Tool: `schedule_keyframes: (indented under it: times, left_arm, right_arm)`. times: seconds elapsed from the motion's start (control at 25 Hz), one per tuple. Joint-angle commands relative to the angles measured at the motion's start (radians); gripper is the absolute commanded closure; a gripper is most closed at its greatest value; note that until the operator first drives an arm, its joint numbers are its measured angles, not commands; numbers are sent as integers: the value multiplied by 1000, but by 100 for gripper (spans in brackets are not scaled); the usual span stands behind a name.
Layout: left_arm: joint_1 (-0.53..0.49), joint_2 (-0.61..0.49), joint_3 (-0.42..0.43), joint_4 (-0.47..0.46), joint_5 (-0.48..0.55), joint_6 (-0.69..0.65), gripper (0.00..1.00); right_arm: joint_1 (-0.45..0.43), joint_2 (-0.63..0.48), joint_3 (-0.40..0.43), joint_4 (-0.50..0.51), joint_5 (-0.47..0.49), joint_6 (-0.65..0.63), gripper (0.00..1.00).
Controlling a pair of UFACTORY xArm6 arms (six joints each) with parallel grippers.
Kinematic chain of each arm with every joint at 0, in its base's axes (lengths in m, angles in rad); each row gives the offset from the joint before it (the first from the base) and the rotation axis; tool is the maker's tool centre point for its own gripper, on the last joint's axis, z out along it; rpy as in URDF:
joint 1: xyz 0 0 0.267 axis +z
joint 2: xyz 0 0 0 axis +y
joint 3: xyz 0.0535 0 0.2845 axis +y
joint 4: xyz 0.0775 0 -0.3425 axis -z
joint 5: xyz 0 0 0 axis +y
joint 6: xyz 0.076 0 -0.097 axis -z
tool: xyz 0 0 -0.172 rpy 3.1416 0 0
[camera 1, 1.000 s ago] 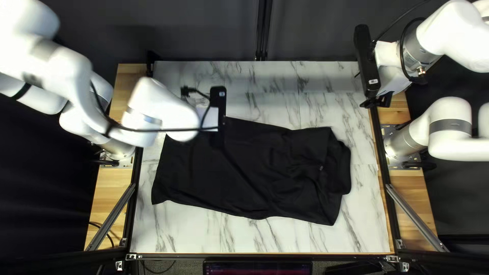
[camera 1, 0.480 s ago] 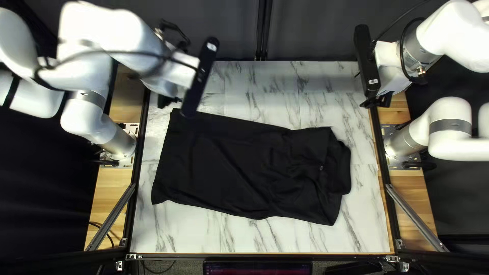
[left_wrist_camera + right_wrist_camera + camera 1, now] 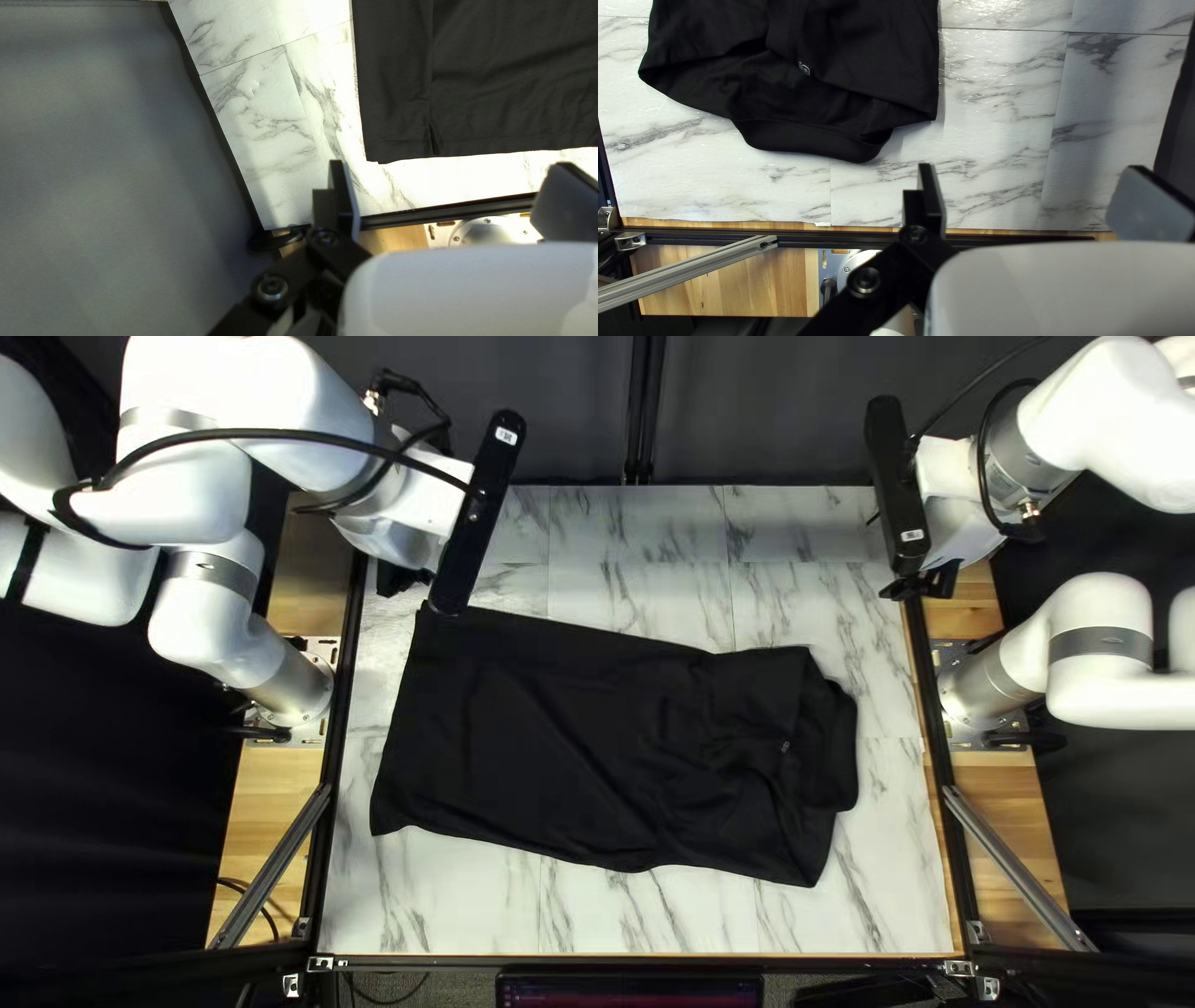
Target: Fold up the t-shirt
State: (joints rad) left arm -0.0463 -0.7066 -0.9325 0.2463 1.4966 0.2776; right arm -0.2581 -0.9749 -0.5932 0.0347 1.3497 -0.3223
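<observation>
Black metal rail (image 3: 772, 963): runs along the table's near edge.
White grey-veined marble-look table (image 3: 436, 909): bare strip shows nearside of the shirt.
Grey metal struts (image 3: 280, 859): one each side, left and right of the table's near half.
Black cloth t-shirt (image 3: 560, 734): mid-table, lengthwise left to right, slanted; left end reaches farther back.
Shirt right end: neck band (image 3: 809, 140) points right, cloth bunched and creased around it.
Shirt left end: hem fairly straight, short slit (image 3: 433, 138) near its far corner.
Black two-finger right gripper (image 3: 921, 583): far right, over table edge; fingers wide apart, nothing gripped, clear of shirt.
Black two-finger left gripper (image 3: 401, 576): far left, near shirt's far-left corner; released, fingers spread, no cloth between.
Dark curtain (image 3: 523, 411): behind the table's far edge.
</observation>
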Motion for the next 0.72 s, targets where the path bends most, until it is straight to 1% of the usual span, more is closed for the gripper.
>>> schedule_keyframes:
  times: [0.04, 0.2, 0.24, 0.28, 0.32, 0.4, 0.44, 0.48, 0.52, 0.56, 0.64, 0.68, 0.72]
  left_arm:
    - [0, 0, 0, 0, 0, 0, 0]
    - [0, 0, 0, 0, 0, 0, 0]
    - [0, 0, 0, 0, 0, 0, 0]
    - [0, 0, 0, 0, 0, 0, 0]
    - [0, 0, 0, 0, 0, 0, 0]
    - [0, 0, 0, 0, 0, 0, 0]
    - [0, 0, 0, 0, 0, 0, 0]
    - [0, 0, 0, 0, 0, 0, 0]
    - [0, 0, 0, 0, 0, 0, 0]
    - [0, 0, 0, 0, 0, 0, 0]
    - [0, 0, 0, 0, 0, 0, 0]
    - [0, 0, 0, 0, 0, 0, 0]
    - [0, 0, 0, 0, 0, 0, 0]
  right_arm:
    - [0, 0, 0, 0, 0, 0, 0]
    - [0, 0, 0, 0, 0, 0, 0]
    - [17, 17, 5, -17, -17, 13, 0]
    - [55, 60, 17, -26, -62, 46, 0]
    - [68, 75, 23, -28, -79, 57, 0]
    - [138, 134, 67, -36, -170, 118, 0]
    - [158, 149, 78, -39, -192, 135, 0]
    - [209, 177, 105, -47, -241, 187, 0]
    - [227, 188, 114, -50, -257, 205, 0]
    - [300, 222, 144, -64, -314, 283, 0]
    - [385, 279, 167, -84, -381, 381, 0]
    - [468, 358, 173, -108, -446, 487, 0]
    - [492, 386, 170, -115, -463, 520, 0]
